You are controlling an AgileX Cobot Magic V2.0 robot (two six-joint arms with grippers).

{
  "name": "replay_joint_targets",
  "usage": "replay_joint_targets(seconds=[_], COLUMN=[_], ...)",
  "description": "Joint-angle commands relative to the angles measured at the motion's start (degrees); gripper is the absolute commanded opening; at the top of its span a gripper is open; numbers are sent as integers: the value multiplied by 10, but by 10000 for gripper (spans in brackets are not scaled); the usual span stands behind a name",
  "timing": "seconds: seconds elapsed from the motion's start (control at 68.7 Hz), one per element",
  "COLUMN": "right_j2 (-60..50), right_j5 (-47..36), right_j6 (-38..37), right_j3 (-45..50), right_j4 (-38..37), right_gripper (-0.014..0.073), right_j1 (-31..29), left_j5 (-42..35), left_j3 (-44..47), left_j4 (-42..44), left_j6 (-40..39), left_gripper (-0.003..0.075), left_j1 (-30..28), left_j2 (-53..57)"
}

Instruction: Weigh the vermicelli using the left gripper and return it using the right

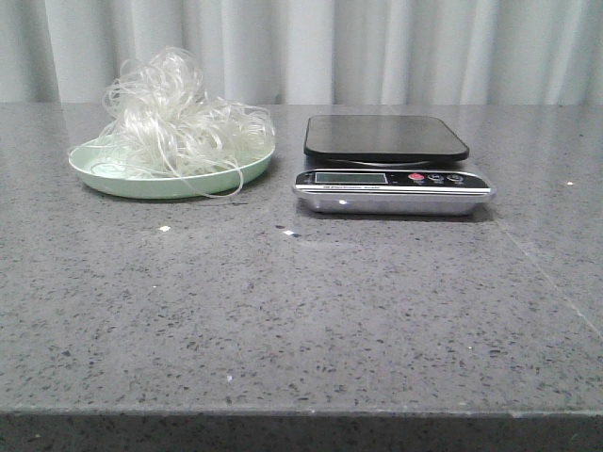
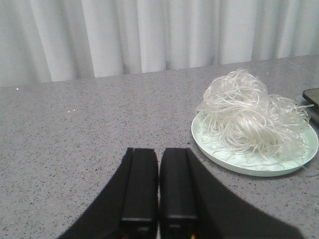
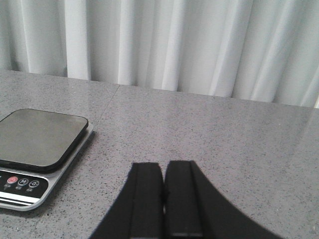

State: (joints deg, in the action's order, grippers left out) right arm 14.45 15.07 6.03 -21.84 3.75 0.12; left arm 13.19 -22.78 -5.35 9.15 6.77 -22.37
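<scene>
— Neither arm shows in the front view; can you make out either pincer at all?

— Only from the wrist cameras. The left pincer (image 2: 158, 169) has its two dark fingers (image 2: 139, 184) pressed together with nothing between them, low over the grey tabletop (image 1: 283, 311). The right pincer (image 3: 163, 181) is the same: fingers together, empty, pointing across bare stone toward the curtain (image 3: 199, 45).

— And what is cut off?

— Both pincers run out of the frame at the base, so the brackets and cables cannot be seen. In the left wrist view only a dark corner of the scale (image 2: 311, 97) shows at the edge. The scale's display (image 1: 350, 177) is too small to read.

— Where is the vermicelli?

— The vermicelli (image 1: 179, 118) sits heaped on a pale green plate (image 1: 122, 179), some strands hanging over the rim. The plate stands beside the scale (image 1: 391, 165), on the robot's left, apart from it. The black platform (image 1: 384, 137) is bare.
</scene>
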Motion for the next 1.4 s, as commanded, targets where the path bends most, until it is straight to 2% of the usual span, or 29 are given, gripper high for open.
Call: replay_joint_targets(seconds=[0.0,0.146,0.32,0.641,0.699,0.713,0.772,1.383], right_j2=[4,4,4,4,4,4,4,4], right_j5=[-48,-48,-48,-48,-48,-48,-47,-48], right_j6=[4,4,4,4,4,4,4,4], right_j3=[-15,-15,-15,-15,-15,-15,-15,-15], right_j4=[-3,-3,-3,-3,-3,-3,-3,-3], right_gripper=[150,150,150,150,150,150,150,150], right_j1=[-4,-4,-4,-4,-4,-4,-4,-4], left_j5=[-41,-45,-45,-48,-68,-103,-75,-91], left_j3=[-7,11,56,190,220,235,232,234], left_j4=[-5,-5,-5,-5,-5,-7,-7,-7], left_j6=[-5,-5,-5,-5,-5,-5,-5,-5], left_gripper=[137,137,137,137,137,137,137,137], left_j1=[-1,-5,-37,-55,-55,-55,-55,-55], left_j2=[-3,21,92,226,240,239,237,237])
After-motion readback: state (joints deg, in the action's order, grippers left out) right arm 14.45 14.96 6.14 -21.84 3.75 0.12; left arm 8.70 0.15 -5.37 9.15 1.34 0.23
